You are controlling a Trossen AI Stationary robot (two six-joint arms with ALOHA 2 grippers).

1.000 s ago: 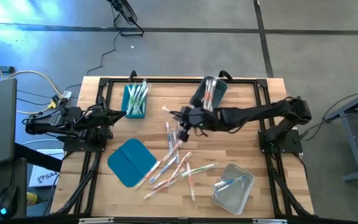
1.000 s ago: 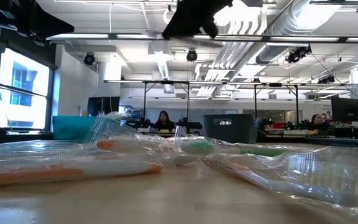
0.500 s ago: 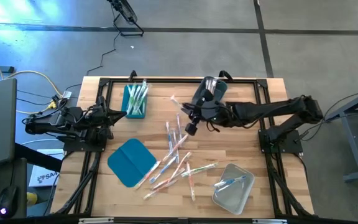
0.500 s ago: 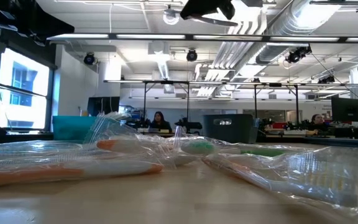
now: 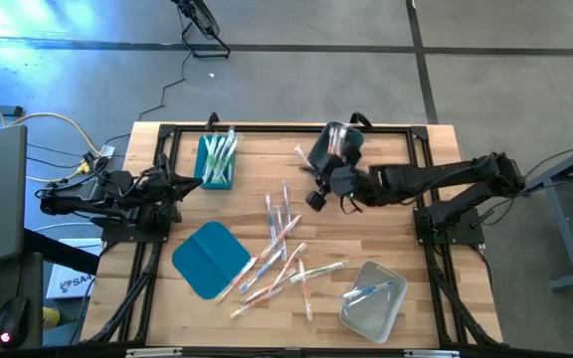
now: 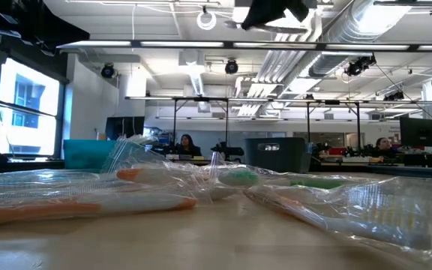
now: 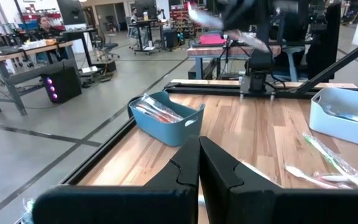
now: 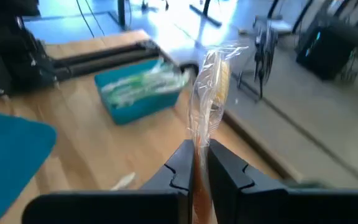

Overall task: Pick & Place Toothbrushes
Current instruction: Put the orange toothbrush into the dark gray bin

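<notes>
right gripper: the right gripper (image 8: 196, 163) hangs above the far middle of the table (image 5: 386, 239), just beside the grey bin (image 5: 338, 145), its two fingers pinched tight on one wrapped toothbrush (image 8: 209, 93)
held brush: it stands up past the fingertips in the right wrist view, crinkled clear wrap around an orange part; from above it shows only as a thin pale sliver (image 5: 304, 156) off the gripper's end
loose toothbrushes: a scatter of them (image 5: 282, 254) lies on the wood between the flat teal lid (image 5: 210, 259) and the clear bin (image 5: 374, 297); more sit sorted in the teal bin (image 5: 215, 162), and a few in the clear bin
how they'd handle: I'd say very light, thin and fairly stiff under a slick, crackly film, so apt to swivel or slip in a two-finger pinch; not fragile, though the loose film could snag a neighbour in the pile
where to grip: looks best across the handle near its middle, where the stick is solid, rather than on an empty tail of wrap; the present hold seems high on the handle, toward the head, leaving only the head end past the fingertips
left gripper: the left gripper (image 7: 199, 163) waits at the table's left edge near the teal bin, fingers pressed together on nothing
</notes>
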